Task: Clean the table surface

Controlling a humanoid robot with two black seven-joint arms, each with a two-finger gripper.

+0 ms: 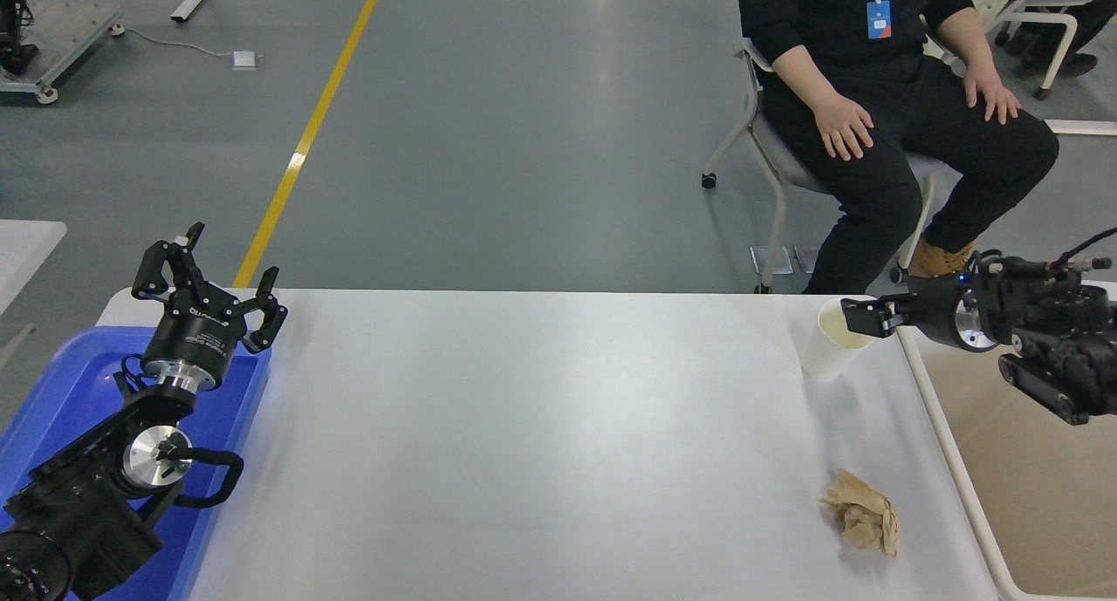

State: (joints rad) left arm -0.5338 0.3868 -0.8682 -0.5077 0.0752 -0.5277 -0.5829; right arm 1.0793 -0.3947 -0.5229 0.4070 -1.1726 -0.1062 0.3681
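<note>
The table surface (524, 444) is a large, smooth, matte white rectangular top with rounded far corners, the widest item in view. It lies flat and level, running from the lower left to the lower right, its far edge straight across the middle of the head view and its near edge cut off by the bottom of the picture. The finish is even, with a soft pale sheen near the centre and faint shadows toward the left and right ends. No stains or spills can be made out on it. Most of the surface is bare; its left and right ends are partly overlapped by other items.
</note>
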